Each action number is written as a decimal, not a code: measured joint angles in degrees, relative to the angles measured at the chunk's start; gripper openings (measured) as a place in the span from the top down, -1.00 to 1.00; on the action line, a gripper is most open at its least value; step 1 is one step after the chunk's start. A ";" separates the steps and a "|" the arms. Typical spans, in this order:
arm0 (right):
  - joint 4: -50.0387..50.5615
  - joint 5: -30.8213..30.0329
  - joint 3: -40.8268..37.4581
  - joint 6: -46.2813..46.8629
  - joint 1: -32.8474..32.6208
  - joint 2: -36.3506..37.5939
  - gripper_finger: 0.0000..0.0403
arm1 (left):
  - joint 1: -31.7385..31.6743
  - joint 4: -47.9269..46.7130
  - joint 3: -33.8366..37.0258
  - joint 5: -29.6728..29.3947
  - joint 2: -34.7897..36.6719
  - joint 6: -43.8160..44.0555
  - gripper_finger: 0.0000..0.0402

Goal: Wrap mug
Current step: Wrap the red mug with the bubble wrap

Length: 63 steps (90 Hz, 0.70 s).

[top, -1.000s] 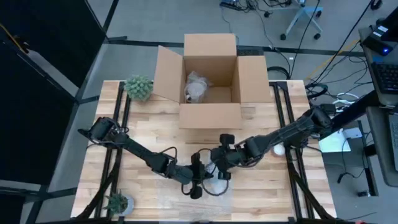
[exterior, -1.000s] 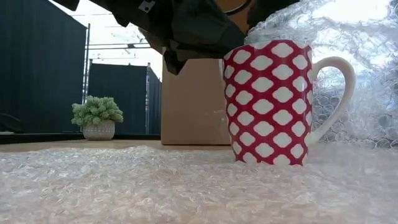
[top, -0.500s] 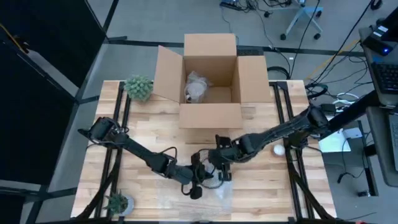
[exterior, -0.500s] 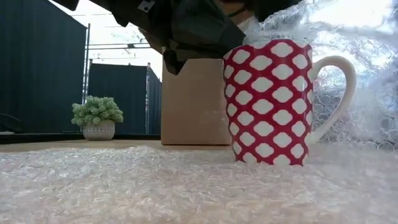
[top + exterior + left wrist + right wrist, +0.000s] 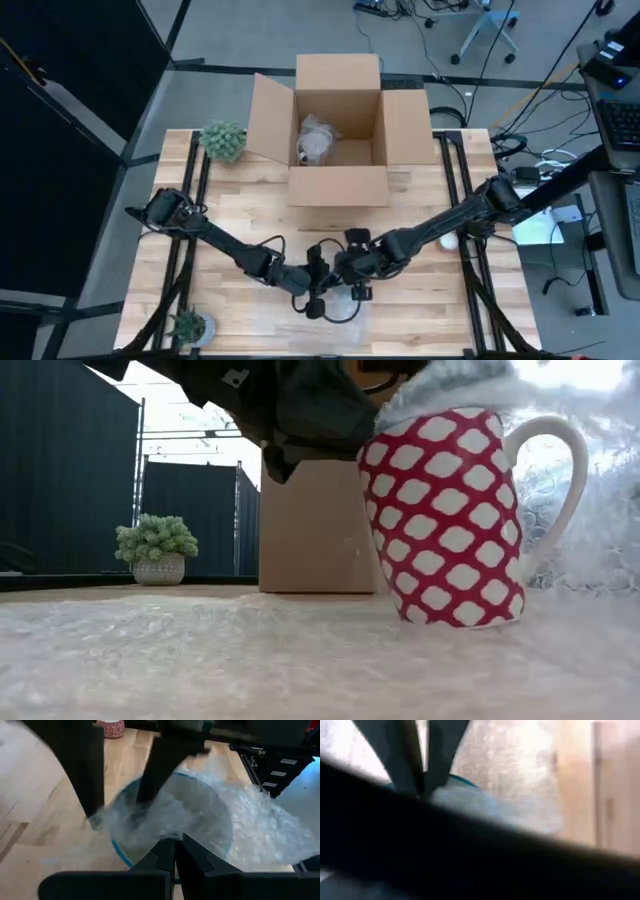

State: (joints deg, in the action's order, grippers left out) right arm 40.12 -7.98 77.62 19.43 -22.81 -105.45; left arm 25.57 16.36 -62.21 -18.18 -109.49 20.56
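A red mug (image 5: 450, 520) with white diamonds stands tilted on a sheet of bubble wrap (image 5: 250, 670) at the table's near middle, its handle (image 5: 560, 490) free. Part of the wrap (image 5: 250, 820) is drawn up over the mug's mouth. My left gripper (image 5: 324, 288), reaching in from the left, is shut on the mug's rim. My right gripper (image 5: 351, 277), reaching in from the right, stands over the mug with bunched wrap between its fingers (image 5: 90, 780). In the high view the arms hide the mug. My left gripper pinches the mug's blue-edged rim (image 5: 120, 855) between its two fingers, which meet there (image 5: 422, 782). The mug leans, its base on the bubble wrap. My right gripper holds a bunched part of the bubble wrap (image 5: 120, 815) between its fingertips, coming from above. The wrap lies over the mug's mouth.
An open cardboard box (image 5: 338, 140) with a wrapped item inside stands at the far middle. A potted plant (image 5: 222, 140) is at the far left, another (image 5: 188, 325) at the near left. A small white object (image 5: 448, 240) lies toward the right.
My right gripper has gone toward the table's left and near edges, over the mug, drawing the bubble wrap across the mug's top. The mug, upright before, has tipped and now leans; my left gripper has stayed at its rim.
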 joint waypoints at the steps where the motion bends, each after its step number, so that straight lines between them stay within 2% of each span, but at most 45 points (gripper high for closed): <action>1: -0.05 0.06 0.01 0.01 -0.02 -0.26 0.47 | -0.01 0.06 -0.02 0.01 -0.01 0.00 1.00; 29: -1.91 0.32 0.05 1.28 0.05 -5.60 0.47 | 0.04 0.88 -0.07 0.16 -0.04 0.02 1.00; 50: -2.55 0.56 -0.25 1.05 0.30 -4.60 0.46 | 0.04 0.90 -0.05 0.20 -0.04 0.02 1.00; 63: -2.82 0.49 -0.54 0.34 0.27 -2.60 0.36 | 0.04 0.87 -0.05 0.20 -0.04 0.02 1.00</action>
State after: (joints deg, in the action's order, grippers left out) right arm 37.30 -7.49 77.08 19.77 -22.55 -108.05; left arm 25.61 17.23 -62.26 -17.99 -109.54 20.58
